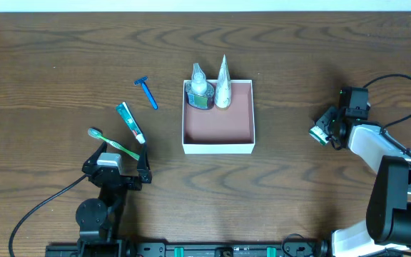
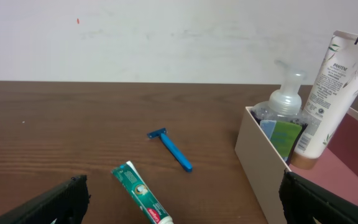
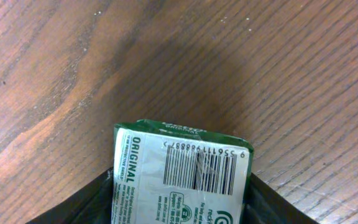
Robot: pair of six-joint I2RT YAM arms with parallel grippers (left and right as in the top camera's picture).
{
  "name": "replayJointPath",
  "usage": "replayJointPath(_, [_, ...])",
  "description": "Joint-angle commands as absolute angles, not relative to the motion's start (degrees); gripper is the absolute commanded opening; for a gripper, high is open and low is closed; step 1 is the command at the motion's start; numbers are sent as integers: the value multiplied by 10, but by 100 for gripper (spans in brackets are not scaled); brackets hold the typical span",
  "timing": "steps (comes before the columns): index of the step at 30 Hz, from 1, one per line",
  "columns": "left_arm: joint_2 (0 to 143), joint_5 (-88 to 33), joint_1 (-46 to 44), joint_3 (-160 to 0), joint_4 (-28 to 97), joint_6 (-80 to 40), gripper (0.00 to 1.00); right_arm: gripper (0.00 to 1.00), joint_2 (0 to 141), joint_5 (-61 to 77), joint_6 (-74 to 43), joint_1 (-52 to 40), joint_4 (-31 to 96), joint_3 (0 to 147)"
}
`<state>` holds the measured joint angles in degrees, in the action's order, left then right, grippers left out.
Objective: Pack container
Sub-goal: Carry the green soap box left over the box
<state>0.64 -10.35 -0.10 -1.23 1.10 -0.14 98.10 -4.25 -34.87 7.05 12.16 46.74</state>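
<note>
- Noted container (image 1: 223,127) at the centre of the table (image 1: 48,57): shallow, square, lidless, white walls, reddish-brown inside.
- Found two items standing upright inside it, side by side against the far wall: clear pump bottle (image 1: 200,91) in the far-left corner, white tube (image 1: 223,86) just to its right, set cap-down.
- Observed the rest of the container floor bare.
- Recorded three toiletries on the table to the left of the container, apart from it and from one another: blue razor (image 1: 147,92) farthest back, toothpaste tube (image 1: 130,122) nearer, green toothbrush (image 1: 113,143) nearest.
- Located left gripper (image 1: 118,167) at the near-left of the table, just in front of the toothbrush, pointing towards the razor and the container.
- Confirmed its jaws spread wide apart; seen at the two lower corners of the left wrist view.
- Located right gripper (image 1: 322,133) to the right of the container, well apart from it.
- Confirmed its jaws closed in on a green-and-white packet (image 3: 182,180), one dark finger against each side edge, barcode face towards the wrist camera, wooden tabletop behind.
</note>
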Motion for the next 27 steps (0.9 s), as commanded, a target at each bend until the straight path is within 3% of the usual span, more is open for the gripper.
replayJointPath(1, [6,-114,1,-2,30,2,98,55,1003,10,-349,72,132,460])
replayJointPath(10, [6,-114,1,-2,30,2,98,52,995,67,-308,66,144,461])
replayJointPath(19, [6,-114,1,-2,30,2,98,53,922,260,-237,66,154,483])
replayJointPath(27, [6,-114,1,-2,30,2,98,53,829,383,-242,60,165,487])
